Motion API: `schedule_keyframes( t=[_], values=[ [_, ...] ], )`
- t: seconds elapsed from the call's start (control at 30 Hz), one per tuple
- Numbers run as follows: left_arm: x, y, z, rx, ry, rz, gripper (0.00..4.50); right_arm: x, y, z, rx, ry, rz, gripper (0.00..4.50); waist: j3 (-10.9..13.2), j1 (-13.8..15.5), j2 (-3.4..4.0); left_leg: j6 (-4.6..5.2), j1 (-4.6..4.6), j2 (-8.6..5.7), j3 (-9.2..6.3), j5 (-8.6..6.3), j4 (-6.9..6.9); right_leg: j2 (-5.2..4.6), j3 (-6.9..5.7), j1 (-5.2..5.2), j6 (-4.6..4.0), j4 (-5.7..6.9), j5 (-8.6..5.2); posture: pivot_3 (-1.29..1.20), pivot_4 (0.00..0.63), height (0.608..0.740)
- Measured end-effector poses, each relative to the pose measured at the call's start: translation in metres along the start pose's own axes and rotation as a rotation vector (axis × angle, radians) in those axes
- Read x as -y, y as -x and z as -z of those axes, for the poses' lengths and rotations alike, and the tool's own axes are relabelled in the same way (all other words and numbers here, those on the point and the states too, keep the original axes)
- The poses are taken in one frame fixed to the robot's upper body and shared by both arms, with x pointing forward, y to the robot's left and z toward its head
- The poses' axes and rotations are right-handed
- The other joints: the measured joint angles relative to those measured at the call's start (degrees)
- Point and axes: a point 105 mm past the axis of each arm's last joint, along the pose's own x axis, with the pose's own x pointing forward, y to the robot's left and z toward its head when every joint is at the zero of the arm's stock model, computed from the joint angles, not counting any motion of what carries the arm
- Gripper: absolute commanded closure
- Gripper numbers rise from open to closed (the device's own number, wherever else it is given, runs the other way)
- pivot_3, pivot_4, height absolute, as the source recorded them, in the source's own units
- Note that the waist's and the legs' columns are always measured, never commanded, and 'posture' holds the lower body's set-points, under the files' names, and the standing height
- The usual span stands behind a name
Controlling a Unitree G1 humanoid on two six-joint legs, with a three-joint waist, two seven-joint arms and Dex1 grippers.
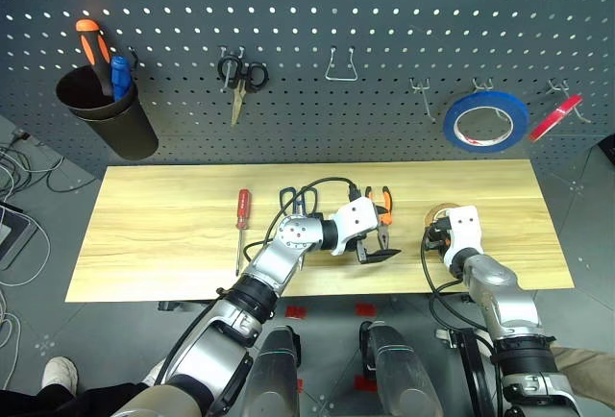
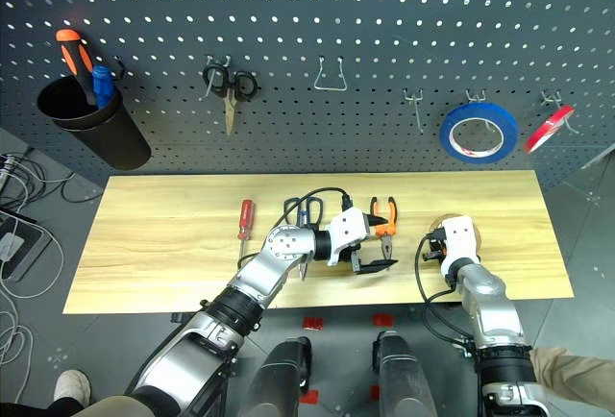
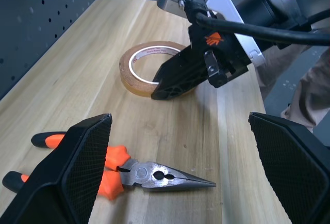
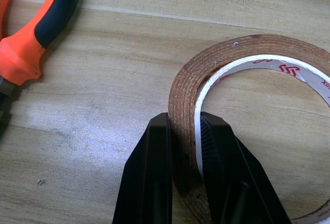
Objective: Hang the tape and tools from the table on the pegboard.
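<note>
The tape (image 4: 247, 59), a tan ring, lies flat on the table (image 1: 154, 234) towards its right end. My right gripper (image 4: 183, 126) is shut on the ring's near wall, one finger outside and one inside. My left gripper (image 3: 180, 131) is open and hovers just above the table. The orange-and-black pliers (image 3: 154, 175) lie under it, with nothing touching them. The dark-handled scissors (image 1: 293, 201) lie behind my left forearm. Further left lies the red-handled screwdriver (image 1: 242, 215). The pegboard (image 1: 384, 13) rises behind the table.
On the pegboard hang a black cup (image 1: 106, 114) holding an orange and a blue screwdriver, small black scissors (image 1: 240, 76), a blue roll (image 1: 485, 121) and a red roll (image 1: 557, 116). A wire hook (image 1: 341, 66) and pegs (image 1: 420, 92) stand bare between them.
</note>
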Motion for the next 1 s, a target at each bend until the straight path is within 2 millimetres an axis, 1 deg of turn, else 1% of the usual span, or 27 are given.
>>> schedule_keyframes(
  t=[0.13, 0.23, 0.3, 0.33, 0.4, 0.47, 0.5, 0.6, 0.67, 0.77, 0.9, 1.0],
  values=[
    [-0.003, 0.004, -0.008, 0.022, -0.018, -0.012, 0.0, -0.001, 0.002, 0.0, -0.002, 0.051, -0.004, 4.04, 0.0, 0.0, 0.01, -0.05, -0.02, 0.0, 0.0, 0.03, -0.01, -0.01, 0.0, -0.02, 0.0, 0.0, 0.0, 0.06, 0.366, 0.74],
    [-0.009, 0.017, -0.017, 0.059, -0.012, -0.062, 0.0, -0.009, 0.011, 0.004, -0.001, 0.099, -0.026, 4.04, 0.0, 0.0, 0.02, -0.26, -0.06, 0.05, -0.01, 0.14, -0.08, -0.01, -0.02, -0.07, 0.0, -0.04, 0.0, 0.06, 0.341, 0.74],
    [-0.01, 0.028, -0.017, 0.063, 0.007, -0.092, 0.0, -0.013, 0.019, 0.001, 0.021, 0.128, -0.034, 4.04, 0.0, -0.1, 0.06, -0.38, -0.07, 0.06, 0.01, 0.21, -0.09, -0.02, 0.02, -0.12, 0.0, -0.03, 0.0, 0.05, 0.321, 0.74],
    [-0.008, 0.035, -0.017, 0.065, 0.021, -0.106, 0.0, -0.014, 0.024, -0.004, 0.049, 0.147, -0.028, 4.04, -0.1, -0.1, 0.09, -0.44, -0.08, 0.06, 0.0, 0.24, -0.11, -0.02, 0.01, -0.12, 0.0, -0.04, 0.0, 0.05, 0.314, 0.74],
    [-0.002, 0.047, -0.017, 0.064, 0.053, -0.137, 0.0, -0.018, 0.038, -0.021, 0.139, 0.221, -0.018, 4.04, -0.1, -0.1, 0.14, -0.52, -0.08, 0.07, -0.06, 0.28, -0.13, -0.05, -0.03, -0.12, 0.01, -0.04, 0.0, 0.05, 0.286, 0.74],
    [0.001, 0.058, -0.015, 0.052, 0.097, -0.18, 0.0, -0.027, 0.053, -0.037, 0.233, 0.324, -0.021, 4.04, -0.3, 0.0, 0.16, -0.59, -0.1, 0.04, -0.1, 0.32, -0.13, -0.08, -0.08, -0.11, 0.02, -0.03, -0.01, 0.05, 0.273, 0.74],
    [0.002, 0.062, -0.017, 0.052, 0.109, -0.197, 0.0, -0.032, 0.059, -0.042, 0.271, 0.363, -0.027, 4.04, -0.4, 0.0, 0.16, -0.61, -0.09, 0.03, -0.12, 0.33, -0.13, -0.08, -0.1, -0.09, 0.02, -0.04, -0.01, 0.05, 0.262, 0.74],
    [-0.001, 0.072, -0.028, 0.068, 0.129, -0.257, 0.0, -0.046, 0.073, -0.043, 0.335, 0.445, -0.035, 4.04, -1.0, 0.4, 0.16, -0.78, -0.17, -0.03, -0.16, 0.42, -0.12, -0.18, -0.18, -0.1, 0.03, -0.05, -0.01, 0.06, 0.237, 0.74],
    [-0.004, 0.079, -0.04, 0.092, 0.134, -0.292, 0.0, -0.051, 0.081, -0.043, 0.38, 0.509, -0.023, 4.04, -1.6, 0.4, 0.15, -0.79, -0.17, -0.05, -0.12, 0.43, -0.12, -0.26, -0.16, -0.09, 0.04, -0.08, -0.01, 0.06, 0.221, 0.74],
    [-0.006, 0.084, -0.047, 0.101, 0.142, -0.325, 0.0, -0.057, 0.088, -0.051, 0.465, 0.589, -0.017, 4.04, -2.9, 0.3, 0.14, -0.8, -0.12, -0.11, -0.08, 0.44, -0.12, -0.25, -0.15, -0.07, 0.04, -0.08, -0.01, 0.07, 0.2, 0.74],
    [-0.01, 0.086, -0.05, 0.106, 0.154, -0.356, 0.0, -0.068, 0.096, -0.073, 0.671, 0.723, -0.017, 4.04, -4.4, 0.3, 0.02, -0.81, -0.07, -0.09, 0.03, 0.44, -0.15, -0.2, -0.16, -0.03, 0.04, -0.1, -0.01, 0.08, 0.184, 0.74],
    [-0.016, 0.086, -0.056, 0.125, 0.149, -0.383, 0.0, -0.072, 0.087, -0.081, 0.742, 0.764, -0.023, 4.04, -5.1, 0.4, -0.15, -0.81, -0.05, -0.09, 0.16, 0.44, -0.15, -0.19, -0.15, 0.01, 0.04, -0.1, -0.01, 0.09, 0.171, 0.74]
  ],
)
